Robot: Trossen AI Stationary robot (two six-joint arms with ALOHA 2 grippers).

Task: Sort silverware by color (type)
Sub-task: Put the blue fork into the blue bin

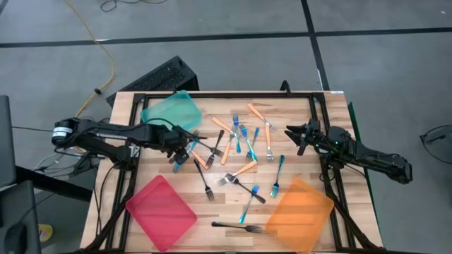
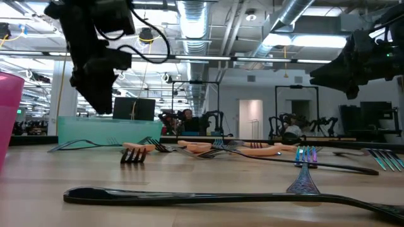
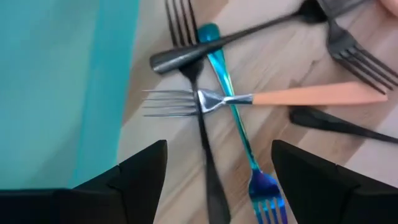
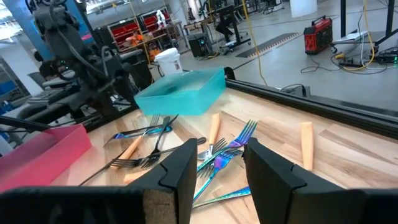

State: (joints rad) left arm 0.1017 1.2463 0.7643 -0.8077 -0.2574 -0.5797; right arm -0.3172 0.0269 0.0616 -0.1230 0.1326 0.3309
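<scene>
Looks like a pick is being lined up: the left gripper (image 3: 217,180) is spread wide, with a blue fork (image 3: 233,115) crossed under a black fork (image 3: 202,134) between its fingers, so one needs singling out first. The right gripper (image 4: 214,168) is parked partly open, nothing held.

Table (image 1: 296,106): pale wood planks, striped grain, black frame. Teal tray (image 1: 171,111) translucent; red tray (image 1: 161,213) translucent, pinkish; orange tray (image 1: 300,214) translucent. Forks (image 1: 240,152) between the trays: blue/teal iridescent ones, peach-orange handles with silver tines, and all-black. Nearest the teal tray: blue fork (image 3: 239,134), black fork (image 3: 202,134), orange-handled fork (image 3: 273,98). Both arms dark.
</scene>
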